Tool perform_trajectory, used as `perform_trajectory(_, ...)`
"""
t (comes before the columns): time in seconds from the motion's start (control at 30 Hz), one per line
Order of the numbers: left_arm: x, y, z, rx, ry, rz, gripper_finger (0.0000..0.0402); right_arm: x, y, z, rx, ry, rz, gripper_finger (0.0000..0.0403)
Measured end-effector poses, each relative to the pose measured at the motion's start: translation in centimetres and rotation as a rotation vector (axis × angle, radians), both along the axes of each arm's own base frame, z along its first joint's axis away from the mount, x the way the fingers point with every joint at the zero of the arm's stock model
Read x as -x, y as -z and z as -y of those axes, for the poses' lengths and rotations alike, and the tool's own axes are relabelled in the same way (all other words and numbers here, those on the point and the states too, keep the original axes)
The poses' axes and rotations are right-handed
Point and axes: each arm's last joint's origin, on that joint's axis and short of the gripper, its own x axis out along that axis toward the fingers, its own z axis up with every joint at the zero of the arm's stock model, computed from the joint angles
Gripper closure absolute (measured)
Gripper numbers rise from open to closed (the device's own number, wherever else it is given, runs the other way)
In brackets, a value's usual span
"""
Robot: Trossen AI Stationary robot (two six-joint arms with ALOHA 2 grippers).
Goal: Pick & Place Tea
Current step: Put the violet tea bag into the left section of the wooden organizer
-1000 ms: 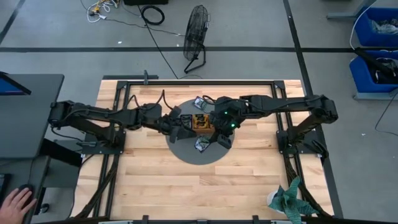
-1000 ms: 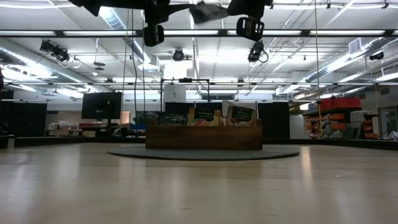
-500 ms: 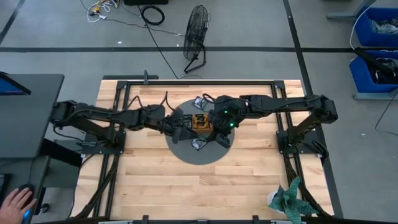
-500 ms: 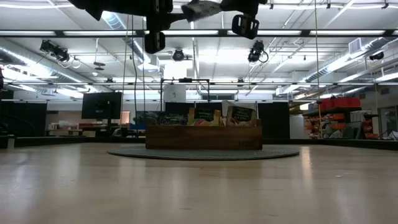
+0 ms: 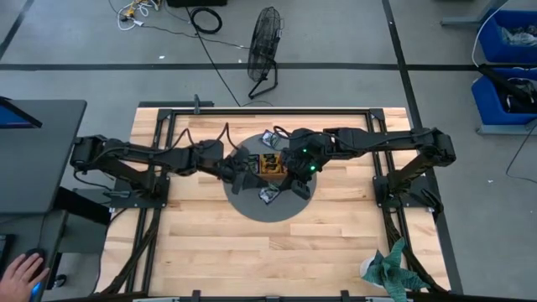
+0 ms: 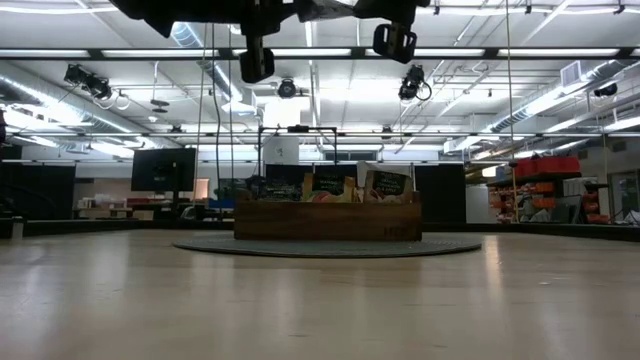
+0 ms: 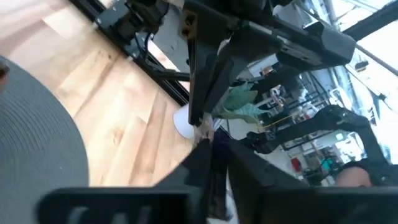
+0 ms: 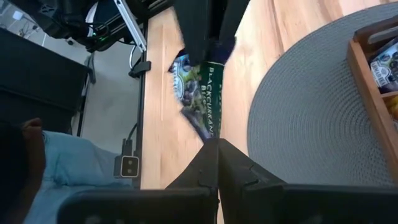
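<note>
A dark green tea sachet (image 8: 202,99) hangs in the air between my two grippers, high above the wooden tray (image 6: 327,220). In the high view the sachet (image 5: 268,195) shows over the near part of the round grey mat (image 5: 252,210). My right gripper (image 8: 213,144) is shut on one end of it. My left gripper (image 8: 208,53) meets it from the opposite side and is closing on the other end. More sachets stand upright in the tray (image 5: 270,164). Another sachet (image 5: 270,136) shows at the mat's far side. My left gripper is about to pinch the sachet's end farthest from the right gripper (image 8: 200,62) between its two fingers. Those fingers come from the table's left side, about level. The sachet is lifted clear of tray and mat. My right gripper pinches the sachet's opposite corner (image 8: 210,132) between its two shut fingers. They come from the table's right side, slanting downward. The sachet stretches from them toward the left gripper, clear of everything below.
The grey mat (image 6: 330,246) with the tray lies mid-table, under both arms. A floor fan (image 5: 267,42) stands beyond the far edge. A green cloth on a white object (image 5: 386,267) sits at the near right corner. A person's hand (image 5: 21,273) rests at a desk on the left.
My left gripper has crept toward the sachet held by my right gripper, and its fingers now lie on the sachet's free end. The sachet has stayed in the air above the tray, shifting only a little.
</note>
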Motion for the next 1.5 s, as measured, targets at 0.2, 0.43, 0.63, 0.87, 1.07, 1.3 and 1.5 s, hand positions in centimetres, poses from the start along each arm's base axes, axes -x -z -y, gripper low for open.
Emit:
perform_trajectory(0.2, 0.0, 0.1, -0.6, -0.018, -0.017, -0.004, 0.0397, 0.0, 0.0, 0.5, 0.000, 0.000, 0.006, 0.0398)
perform_trajectory(0.43, 0.2, 0.9, -0.9, -0.143, -0.024, -0.057, 0.0399, 0.5, 0.0, 1.0, -0.003, -0.016, -0.016, 0.0338)
perform_trajectory(0.63, 0.4, 0.7, -1.0, -0.300, -0.075, -0.036, 0.0400, 1.7, -1.6, 1.4, 0.137, 0.081, 0.043, 0.0286)
perform_trajectory(0.87, 1.4, 0.3, -1.4, -0.460, -0.147, -0.071, 0.0400, 3.4, -3.4, 2.3, 0.301, 0.236, 0.093, 0.0256)
perform_trajectory(1.07, 2.6, -1.9, -1.3, -0.501, -0.281, 0.212, 0.0401, 4.2, -4.1, 3.1, 0.382, 0.307, 0.108, 0.0252)
perform_trajectory(1.3, 4.7, 1.6, -2.0, -0.506, -0.421, 0.219, 0.0401, 5.2, -5.3, 3.3, 0.465, 0.373, 0.151, 0.0252)
perform_trajectory(1.5, 6.4, 3.2, -2.9, -0.617, -0.476, 0.218, 0.0401, 5.5, -5.3, 3.5, 0.486, 0.407, 0.129, 0.0252)
